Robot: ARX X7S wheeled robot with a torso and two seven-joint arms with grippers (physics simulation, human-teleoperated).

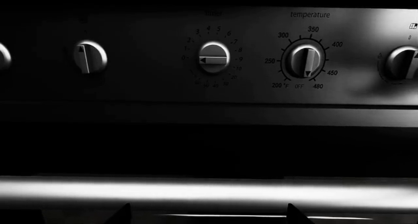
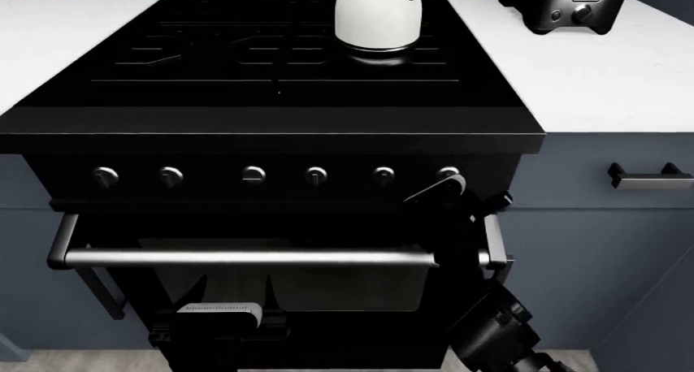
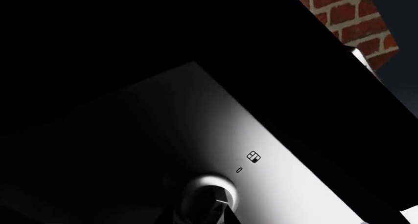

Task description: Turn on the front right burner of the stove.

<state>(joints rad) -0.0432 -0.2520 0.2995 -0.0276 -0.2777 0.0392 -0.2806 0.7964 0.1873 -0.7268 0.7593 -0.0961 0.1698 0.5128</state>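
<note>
Against the glossy black stove [image 2: 271, 104], centred between white counters, my right claw [image 2: 443, 185] sits on the rightmost round silver knob [image 3: 210, 197]; I cannot tell whether its fingers are clamped. My left claw's spread is hidden. A smooth white kettle [image 2: 376, 15] sits on the grates.

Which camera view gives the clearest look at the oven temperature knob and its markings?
The left wrist view: the temperature knob faces the camera with its dial numbers legible and its pointer at OFF. The head view shows all six stove knobs, too small to read. The right wrist view shows only one knob, no temperature dial.
</note>
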